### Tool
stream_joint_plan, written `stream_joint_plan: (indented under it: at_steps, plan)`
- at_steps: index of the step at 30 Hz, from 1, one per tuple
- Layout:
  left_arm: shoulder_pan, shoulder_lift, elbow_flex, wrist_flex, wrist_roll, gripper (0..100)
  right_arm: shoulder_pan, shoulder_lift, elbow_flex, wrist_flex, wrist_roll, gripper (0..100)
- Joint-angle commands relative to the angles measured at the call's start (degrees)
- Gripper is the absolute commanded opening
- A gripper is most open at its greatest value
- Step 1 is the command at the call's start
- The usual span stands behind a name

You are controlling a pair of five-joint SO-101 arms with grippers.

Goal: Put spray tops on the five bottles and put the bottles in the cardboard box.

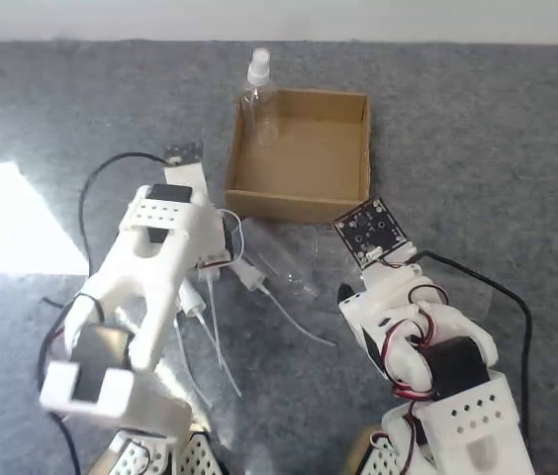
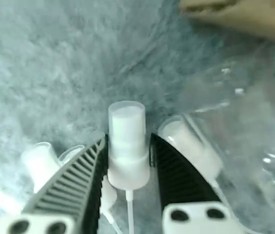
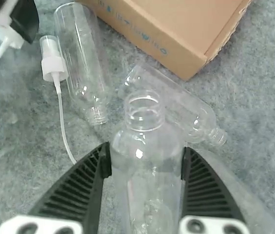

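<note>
Left pincer (image 2: 127, 141) clamps a spray top (image 2: 126, 151), right pincer (image 3: 146, 154) an open bottle (image 3: 146, 146); w/ poor alignment the tube (image 2: 128, 217) could miss the neck (image 3: 145, 111) & bend.

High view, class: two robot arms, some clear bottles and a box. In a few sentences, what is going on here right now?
The left gripper is shut on a spray top, and the right gripper is shut on an open-necked bottle. One capped bottle stands in a far corner of the cardboard box. Three uncapped bottles and three loose spray tops lie on the table in front of the box.
</note>
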Motion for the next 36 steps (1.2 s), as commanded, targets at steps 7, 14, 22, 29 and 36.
stream_joint_plan:
  at_steps: [7, 14, 22, 29, 36]
  plan:
    - [-1.4, -16.1, -1.6, 1.8, -0.2, 5, 0.7, -0.8, 1.1, -3.5, 1.1, 11.7]
    - [-5.2, -25.1, 0.8, 1.1, -0.4, 5, 0.7, -1.1, 2.3, -5.8, 0.7, 11.7]
    - [-5.5, -41.1, 10.2, -5.0, -0.1, 5, 0.7, -1.3, 6.3, -12.6, 0.7, 11.3]
    - [-5.5, -51.3, 15.1, -7.4, -0.1, 5, -2.8, -1.3, 6.8, -13.0, 0.6, 11.2]
    - [-5.5, -58.5, 15.2, -7.4, -0.1, 5, -6.1, -1.3, 6.8, -13.2, 0.2, 11.5]
